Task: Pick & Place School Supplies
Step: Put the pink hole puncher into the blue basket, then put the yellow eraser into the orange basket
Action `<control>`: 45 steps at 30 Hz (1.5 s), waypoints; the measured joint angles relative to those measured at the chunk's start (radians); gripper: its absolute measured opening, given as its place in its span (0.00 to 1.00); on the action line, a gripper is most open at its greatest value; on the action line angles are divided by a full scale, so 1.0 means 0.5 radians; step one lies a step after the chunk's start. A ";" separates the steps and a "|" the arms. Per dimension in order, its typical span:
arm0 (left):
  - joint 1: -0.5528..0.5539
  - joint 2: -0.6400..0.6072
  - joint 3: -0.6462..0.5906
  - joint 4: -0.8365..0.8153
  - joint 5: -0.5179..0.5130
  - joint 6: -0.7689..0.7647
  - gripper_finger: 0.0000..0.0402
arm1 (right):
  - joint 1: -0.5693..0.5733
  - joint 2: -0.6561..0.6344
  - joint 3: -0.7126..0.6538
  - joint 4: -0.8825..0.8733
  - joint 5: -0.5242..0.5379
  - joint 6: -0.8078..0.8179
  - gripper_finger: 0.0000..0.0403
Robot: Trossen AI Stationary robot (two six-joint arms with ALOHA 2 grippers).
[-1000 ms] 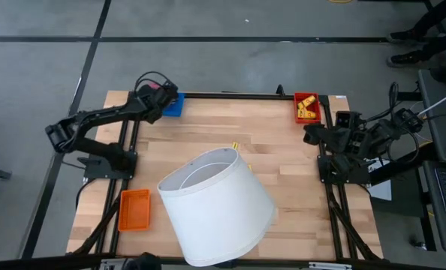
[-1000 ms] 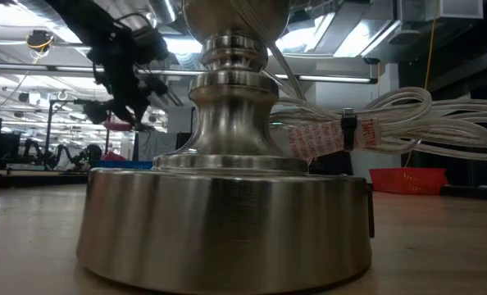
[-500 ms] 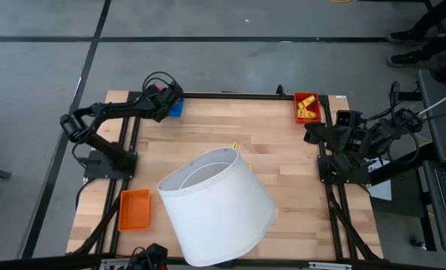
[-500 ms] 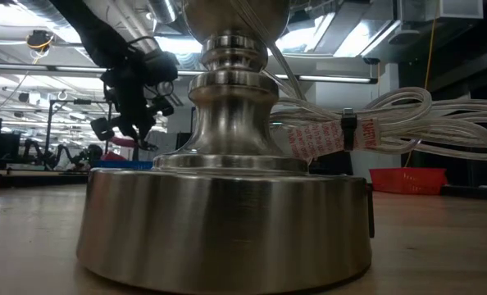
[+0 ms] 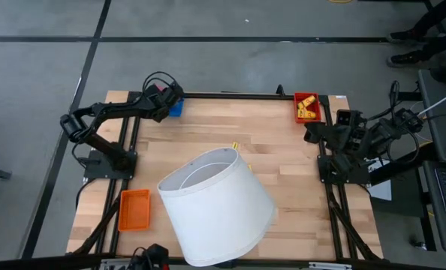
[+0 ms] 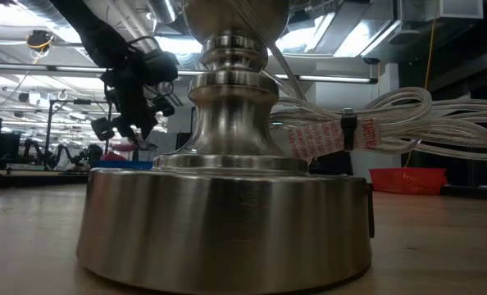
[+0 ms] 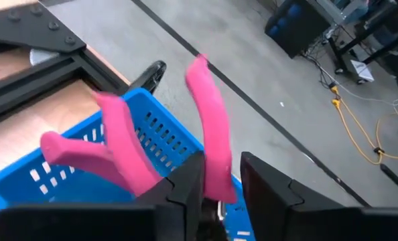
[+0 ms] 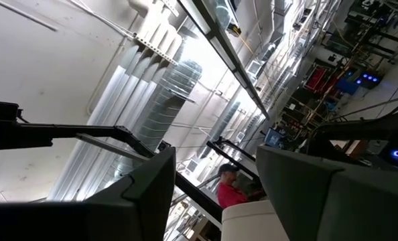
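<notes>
Above the blue tray (image 5: 174, 107) at the table's far left corner: left gripper (image 7: 220, 194) opening to release the pink scissors (image 7: 209, 137).
Handles splay over the tray's slotted wall. Right gripper (image 8: 216, 194) waits folded off the table's right edge, fingers apart, holding nothing. Yellow pieces (image 5: 307, 107) lie in the red tray (image 5: 299, 114). A white lampshade (image 5: 217, 206) fills mid-table; its metal base (image 6: 225, 213) blocks most of the low view.

Metal lamp base (image 6: 227, 221) filling foreground, bundled white cord (image 6: 375, 123), left claw (image 6: 127, 123) raised behind, possibly holding something pink
</notes>
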 joint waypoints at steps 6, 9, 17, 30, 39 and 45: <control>-0.019 -0.003 0.000 0.000 0.020 -0.042 0.27 | 0.001 0.000 0.000 0.000 0.001 0.000 0.53; -0.037 -0.031 0.000 0.001 0.012 -0.043 0.28 | 0.001 0.000 0.000 0.000 0.001 0.000 0.53; -0.148 -0.285 0.000 0.134 0.367 0.701 0.28 | 0.001 0.000 0.000 0.000 -0.054 -0.014 0.53; -1.210 -0.718 0.002 -0.518 1.196 1.571 0.24 | 0.001 0.126 0.000 -0.103 -0.216 -0.082 0.53; -2.106 -1.061 0.002 -0.910 0.754 1.076 0.24 | 0.022 0.311 0.000 -1.033 -0.287 0.677 0.53; -2.478 -1.178 0.002 -0.916 0.465 0.670 0.24 | 0.123 0.402 -0.001 -1.773 0.077 1.513 0.53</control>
